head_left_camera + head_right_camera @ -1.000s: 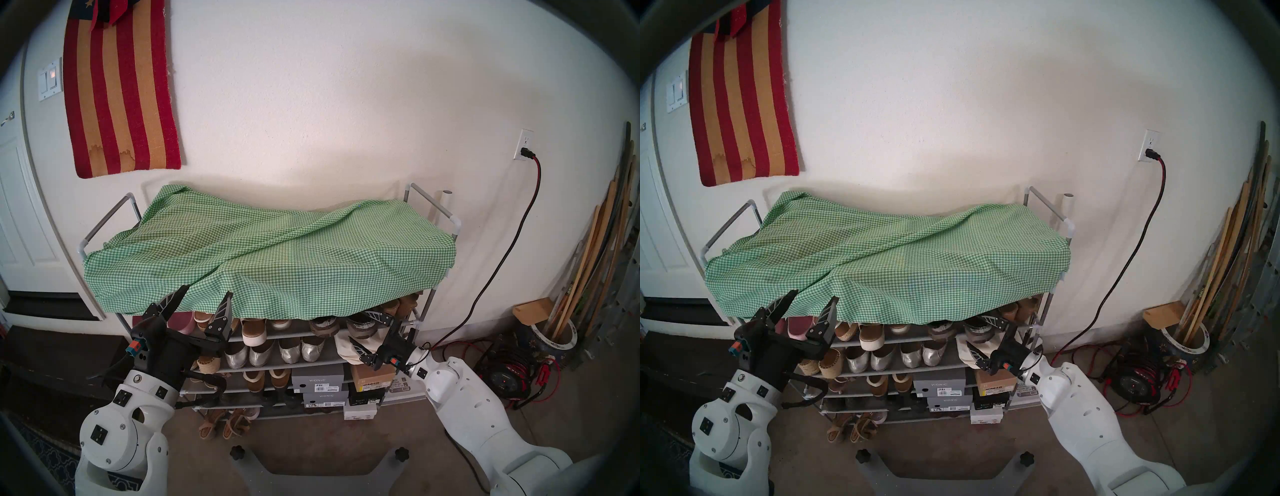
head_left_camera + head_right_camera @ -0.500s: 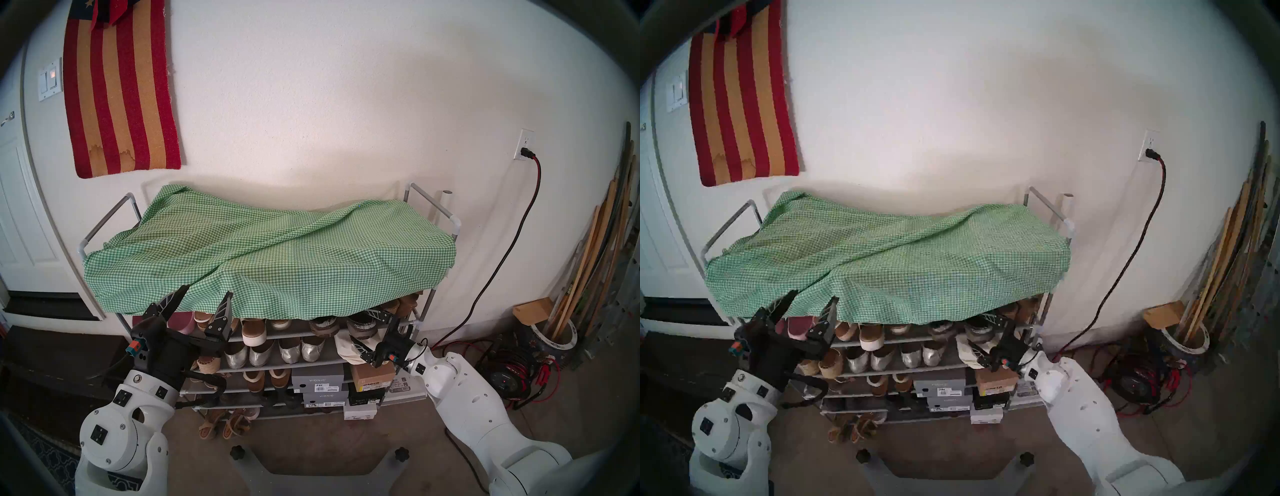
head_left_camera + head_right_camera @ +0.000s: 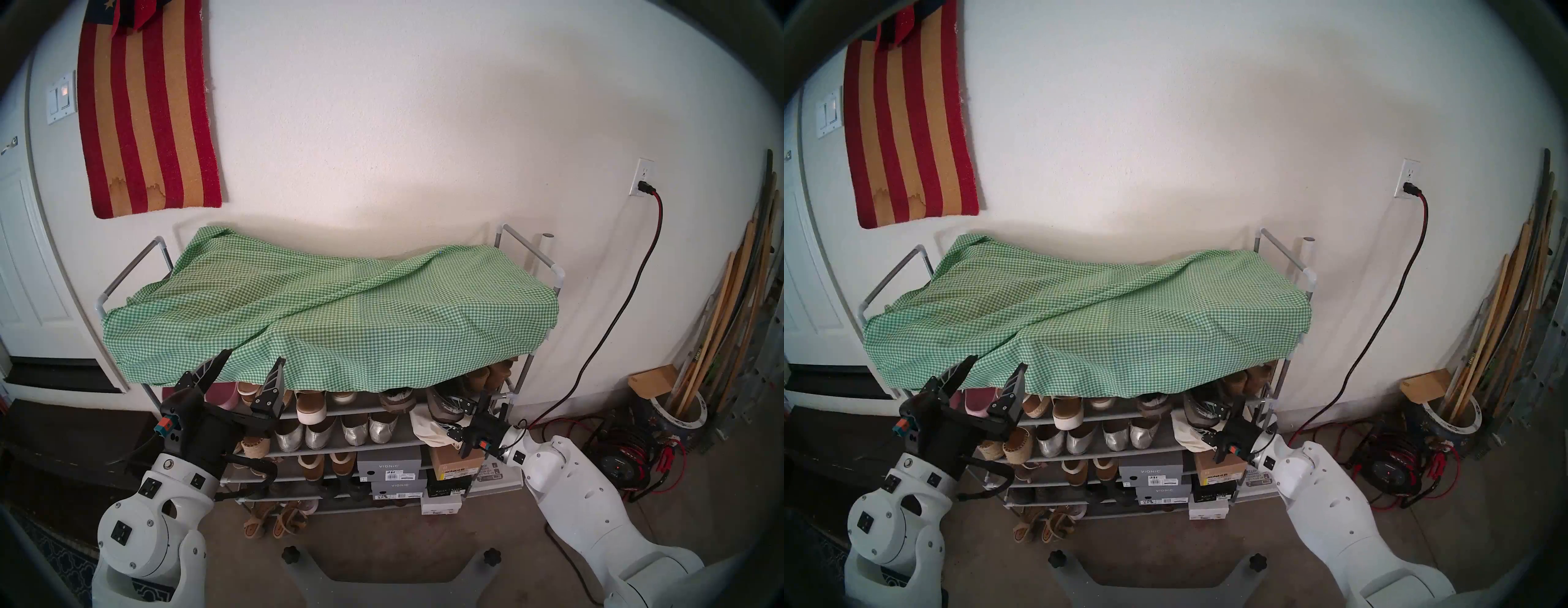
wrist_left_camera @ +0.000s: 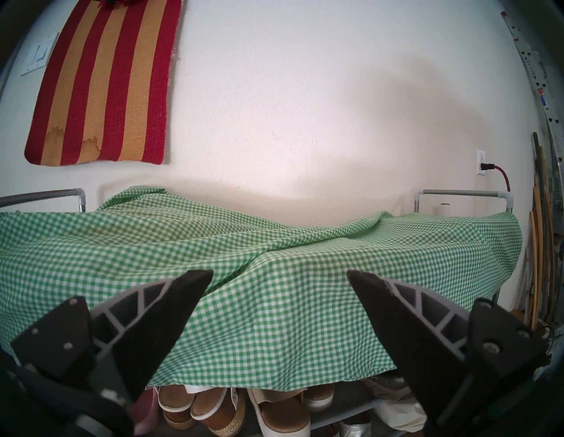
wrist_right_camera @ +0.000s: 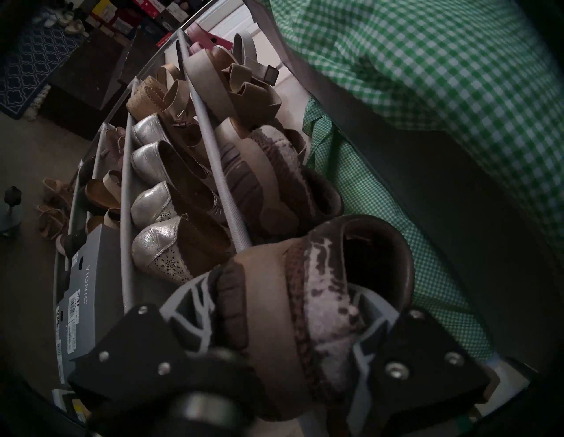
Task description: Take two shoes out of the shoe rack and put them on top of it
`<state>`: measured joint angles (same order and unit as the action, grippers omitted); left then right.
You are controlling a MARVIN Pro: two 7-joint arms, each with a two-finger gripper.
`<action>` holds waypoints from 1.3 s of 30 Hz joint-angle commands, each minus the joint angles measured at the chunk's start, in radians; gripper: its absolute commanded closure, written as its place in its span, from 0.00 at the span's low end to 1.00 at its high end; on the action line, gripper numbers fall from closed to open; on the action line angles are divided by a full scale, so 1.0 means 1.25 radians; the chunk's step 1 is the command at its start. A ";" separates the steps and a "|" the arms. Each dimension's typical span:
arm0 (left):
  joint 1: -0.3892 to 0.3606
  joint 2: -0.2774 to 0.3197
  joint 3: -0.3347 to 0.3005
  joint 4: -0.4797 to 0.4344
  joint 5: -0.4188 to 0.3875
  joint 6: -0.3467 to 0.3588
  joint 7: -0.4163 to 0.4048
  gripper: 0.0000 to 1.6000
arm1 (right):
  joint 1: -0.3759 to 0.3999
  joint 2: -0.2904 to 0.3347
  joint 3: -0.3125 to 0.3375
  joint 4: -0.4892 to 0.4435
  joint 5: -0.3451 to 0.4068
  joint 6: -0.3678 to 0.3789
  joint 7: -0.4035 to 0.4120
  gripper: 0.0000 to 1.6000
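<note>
The right claw (image 5: 293, 344) is gripping one brown clog (image 5: 320, 290) by its heel at the upper shelf's right end; its mate (image 5: 274, 183) is sitting just beside it, inside the shoe rack (image 3: 530, 254). The first extraction seems underway; next it likely needs lifting clear of the gingham cloth (image 3: 339, 305). The left claw (image 4: 279, 285) is hanging wide and empty. The right wrist view is showing the grip most clearly.

The left arm is bent up in front of the robot, its left gripper (image 3: 250, 367) pointing up and away with both fingers spread wide and nothing between them. The right arm reaches forward and low, wrist turned, and the right gripper (image 3: 456, 414) has its fingers clamped on a brown clog (image 3: 443, 405).
</note>
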<state>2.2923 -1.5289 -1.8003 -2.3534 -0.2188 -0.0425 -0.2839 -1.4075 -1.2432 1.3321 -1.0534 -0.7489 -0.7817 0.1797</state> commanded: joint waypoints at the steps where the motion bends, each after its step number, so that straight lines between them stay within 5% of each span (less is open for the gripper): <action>1: 0.001 0.001 0.001 0.000 0.000 0.000 -0.002 0.00 | -0.037 0.012 0.006 -0.049 0.015 -0.017 -0.002 1.00; 16: 0.000 0.001 0.001 0.000 0.000 0.000 -0.001 0.00 | -0.186 0.106 0.040 -0.250 0.101 -0.094 0.063 1.00; 26: 0.000 0.001 0.001 0.000 0.000 0.000 -0.001 0.00 | -0.318 0.201 0.042 -0.368 0.156 -0.095 0.091 1.00; 32: 0.001 0.001 0.001 0.000 0.000 0.000 -0.001 0.00 | -0.346 0.256 0.017 -0.409 0.199 -0.122 0.099 1.00; 34: 0.001 0.001 0.001 0.000 0.000 0.000 -0.001 0.00 | -0.417 0.280 0.048 -0.482 0.215 -0.125 0.107 1.00; 39: 0.001 0.001 0.001 0.000 0.000 0.000 -0.001 0.00 | -0.422 0.318 0.036 -0.503 0.241 -0.143 0.122 1.00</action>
<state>2.2924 -1.5285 -1.8002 -2.3534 -0.2191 -0.0427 -0.2829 -1.8253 -0.9430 1.3713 -1.5734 -0.5077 -0.9210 0.3184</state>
